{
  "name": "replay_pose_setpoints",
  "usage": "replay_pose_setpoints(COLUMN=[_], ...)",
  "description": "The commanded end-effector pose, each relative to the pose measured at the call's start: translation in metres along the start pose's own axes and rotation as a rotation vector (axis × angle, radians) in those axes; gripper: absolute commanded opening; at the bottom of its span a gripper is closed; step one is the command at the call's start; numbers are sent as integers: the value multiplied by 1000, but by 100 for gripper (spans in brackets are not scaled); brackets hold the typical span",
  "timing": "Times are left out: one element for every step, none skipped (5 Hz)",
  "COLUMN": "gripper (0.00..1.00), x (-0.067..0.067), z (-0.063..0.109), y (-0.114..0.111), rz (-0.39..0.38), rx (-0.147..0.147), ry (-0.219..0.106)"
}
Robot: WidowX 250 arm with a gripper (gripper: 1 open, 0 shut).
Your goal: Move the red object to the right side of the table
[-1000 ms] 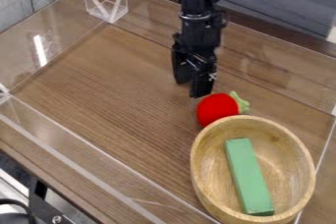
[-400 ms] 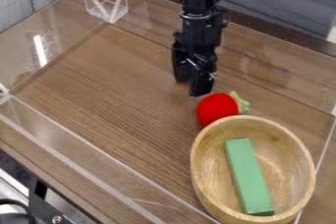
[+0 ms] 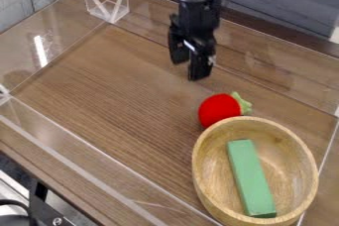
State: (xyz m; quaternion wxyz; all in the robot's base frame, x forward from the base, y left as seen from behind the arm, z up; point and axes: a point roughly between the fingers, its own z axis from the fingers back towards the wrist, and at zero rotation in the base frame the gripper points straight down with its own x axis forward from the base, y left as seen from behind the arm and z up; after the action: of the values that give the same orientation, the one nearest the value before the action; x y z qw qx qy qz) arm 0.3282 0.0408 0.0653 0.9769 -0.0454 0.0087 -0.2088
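The red object [image 3: 221, 110], a small round toy fruit with a green stub on its right, rests on the brown wood-grain table [image 3: 119, 91] right against the far rim of the wooden bowl. My black gripper [image 3: 191, 64] hangs above the table behind and to the left of the fruit, well apart from it. Its fingers point down with a small gap between them and hold nothing.
A round light wooden bowl [image 3: 212, 185] holding a green rectangular block [image 3: 249, 177] sits at the front right. Low clear acrylic walls [image 3: 59, 32] border the table. A clear folded stand [image 3: 106, 5] sits at the back left corner.
My gripper has risen and moved back and slightly left, away from the red fruit. The fruit, bowl and block have not moved.
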Motion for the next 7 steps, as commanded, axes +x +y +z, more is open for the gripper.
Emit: replay_pose_setpoints(gripper=[100, 100, 100, 100, 100, 100, 100], x=[-4, -4, -1, 2, 6, 9, 11], z=[38, 40, 36, 32, 27, 23, 19], y=[17, 21, 23, 25, 27, 29, 31], rz=[43, 49, 43, 34, 27, 22, 19], rx=[60, 60, 57, 56, 55, 52, 48], ry=[-89, -101, -103, -104, -104, -106, -107])
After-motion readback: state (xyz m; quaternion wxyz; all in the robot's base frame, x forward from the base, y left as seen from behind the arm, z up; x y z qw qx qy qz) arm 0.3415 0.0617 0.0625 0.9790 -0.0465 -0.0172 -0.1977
